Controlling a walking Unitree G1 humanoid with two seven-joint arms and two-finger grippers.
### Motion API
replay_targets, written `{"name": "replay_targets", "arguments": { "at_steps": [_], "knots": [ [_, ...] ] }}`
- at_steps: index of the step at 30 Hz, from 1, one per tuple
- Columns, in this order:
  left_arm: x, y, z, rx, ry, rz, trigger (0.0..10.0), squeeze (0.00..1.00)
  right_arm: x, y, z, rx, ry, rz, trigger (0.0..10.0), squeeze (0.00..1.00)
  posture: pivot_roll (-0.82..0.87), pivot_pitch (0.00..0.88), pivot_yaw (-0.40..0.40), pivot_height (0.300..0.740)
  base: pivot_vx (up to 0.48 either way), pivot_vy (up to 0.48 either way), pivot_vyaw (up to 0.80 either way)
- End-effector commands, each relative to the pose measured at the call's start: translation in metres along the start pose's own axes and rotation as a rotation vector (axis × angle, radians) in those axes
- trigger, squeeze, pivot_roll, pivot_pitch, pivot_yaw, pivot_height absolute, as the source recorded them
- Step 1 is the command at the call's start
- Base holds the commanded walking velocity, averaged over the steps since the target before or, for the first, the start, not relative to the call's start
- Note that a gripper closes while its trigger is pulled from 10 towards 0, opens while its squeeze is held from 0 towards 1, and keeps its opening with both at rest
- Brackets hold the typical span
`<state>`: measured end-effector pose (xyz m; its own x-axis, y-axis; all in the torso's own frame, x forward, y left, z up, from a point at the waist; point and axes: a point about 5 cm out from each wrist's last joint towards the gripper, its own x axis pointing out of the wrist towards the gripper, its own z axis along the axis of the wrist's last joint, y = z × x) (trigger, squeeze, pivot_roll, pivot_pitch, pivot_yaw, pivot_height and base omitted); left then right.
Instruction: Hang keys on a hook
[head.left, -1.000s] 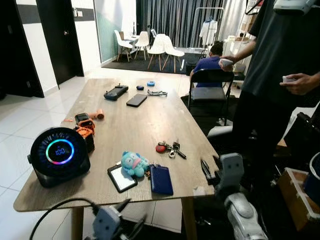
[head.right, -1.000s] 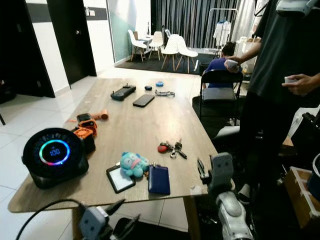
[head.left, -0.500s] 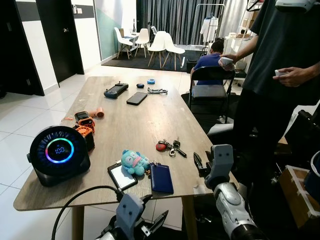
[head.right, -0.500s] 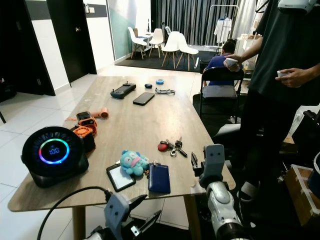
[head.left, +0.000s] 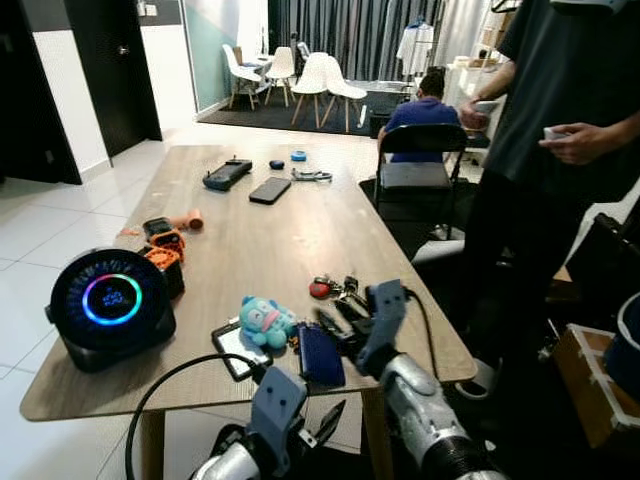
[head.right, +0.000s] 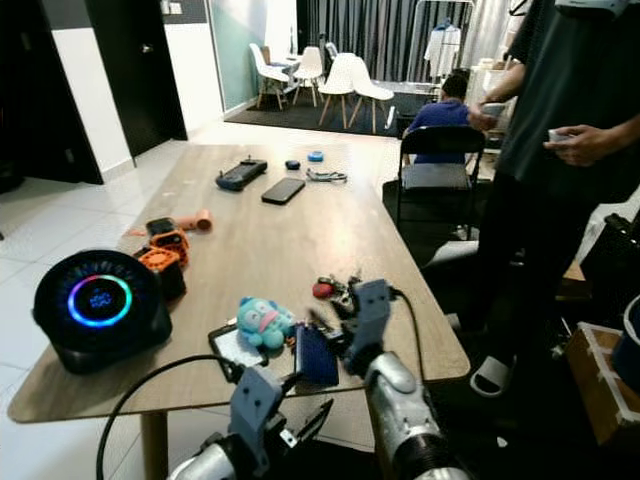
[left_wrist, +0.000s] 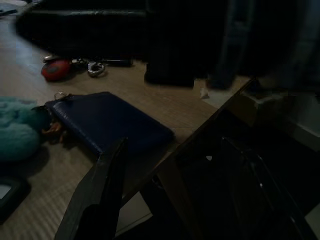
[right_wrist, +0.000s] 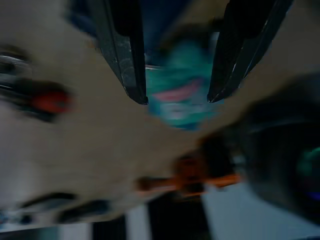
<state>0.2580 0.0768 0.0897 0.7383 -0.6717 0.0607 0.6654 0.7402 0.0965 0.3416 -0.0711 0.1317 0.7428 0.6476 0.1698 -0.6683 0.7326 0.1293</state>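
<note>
- Step: I am reaching the right gripper (head.left: 335, 320), fingers parted and empty, over the table (head.left: 270, 225).
- Keys (head.left: 338, 289) are lying at its 12 o'clock, ungrasped.
- Next: I am judging a descent onto them necessary.
- Left gripper (head.left: 325, 425) is hanging parted just off the near table edge.

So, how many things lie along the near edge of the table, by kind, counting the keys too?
Speaker: 1
Tablet: 1
Plush: 1
Pouch: 1
Keys: 1 bunch
Total: 5
</note>
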Motion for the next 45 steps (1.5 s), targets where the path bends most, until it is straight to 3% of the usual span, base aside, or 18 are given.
{"name": "replay_targets", "arguments": {
  "at_steps": [1,6,8,13,22,30,37,45],
  "knots": [
    [-0.001,-0.005,0.002,-0.039,-0.007,-0.015,10.0,0.00,-0.008,0.008,-0.003,0.032,-0.005,0.048,10.0,0.00,0.05,0.086,-0.044,0.740,0.000,0.000,0.00],
    [-0.003,-0.004,0.000,-0.052,0.008,-0.009,10.0,0.00,-0.026,0.025,-0.010,0.055,0.005,0.154,10.0,0.00,0.04,0.088,-0.040,0.740,0.000,0.000,0.00],
    [-0.003,-0.004,0.000,-0.052,0.008,-0.009,10.0,0.00,-0.026,0.025,-0.010,0.055,0.005,0.154,10.0,0.00,0.04,0.088,-0.040,0.740,0.000,0.000,0.00],
    [-0.002,-0.005,-0.002,-0.047,0.023,-0.020,10.0,0.00,-0.047,0.032,-0.019,0.046,0.052,0.193,10.0,0.00,0.04,0.089,-0.035,0.740,0.000,0.000,0.00],
    [-0.009,0.009,-0.012,-0.017,0.070,0.063,10.0,0.00,-0.066,0.021,-0.015,0.040,0.043,0.074,10.0,0.00,0.04,0.089,-0.037,0.740,0.000,0.000,0.00],
    [-0.013,0.029,-0.010,0.051,0.025,0.233,10.0,0.00,-0.080,0.014,-0.011,0.020,0.026,0.002,10.0,0.00,0.03,0.086,-0.035,0.740,0.000,0.000,0.00],
    [-0.025,0.035,-0.014,0.037,-0.009,0.253,10.0,0.00,-0.084,0.007,-0.016,-0.012,0.049,-0.076,10.0,0.00,0.03,0.082,-0.036,0.740,0.000,0.000,0.00],
    [-0.025,0.039,-0.015,0.060,-0.025,0.293,10.0,0.00,-0.087,0.001,-0.019,-0.009,0.050,-0.138,10.0,0.00,0.03,0.072,-0.038,0.740,0.000,0.000,0.00]
  ]
}}
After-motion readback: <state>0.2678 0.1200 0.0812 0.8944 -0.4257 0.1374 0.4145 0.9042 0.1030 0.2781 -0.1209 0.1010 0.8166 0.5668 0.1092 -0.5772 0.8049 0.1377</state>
